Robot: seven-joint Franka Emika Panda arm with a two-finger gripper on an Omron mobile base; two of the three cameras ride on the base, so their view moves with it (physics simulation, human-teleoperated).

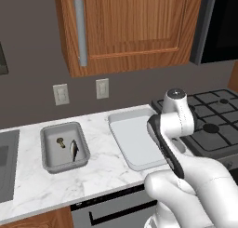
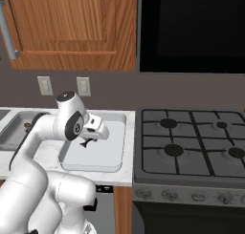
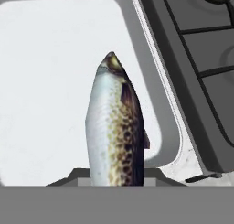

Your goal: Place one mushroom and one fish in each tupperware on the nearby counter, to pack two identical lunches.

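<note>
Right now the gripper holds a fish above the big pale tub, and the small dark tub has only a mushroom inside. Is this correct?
Not quite: in the left base view the small dark tub holds a mushroom and a fish. The rest is right: the gripper holds another fish above the big pale tub.

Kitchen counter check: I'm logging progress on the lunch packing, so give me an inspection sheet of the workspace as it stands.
Surface: white marble counter, between a sink and a black gas stovetop.
Job's things: small dark tupperware already holds a mushroom and a fish; large pale tupperware looks empty; second fish is held above it.
Clutter: nothing seen.
End effector: end effector shut on the second fish, hanging over the large tub.
Cables: nothing seen.
Surroundings: wooden wall cabinet, two wall outlets.
</note>
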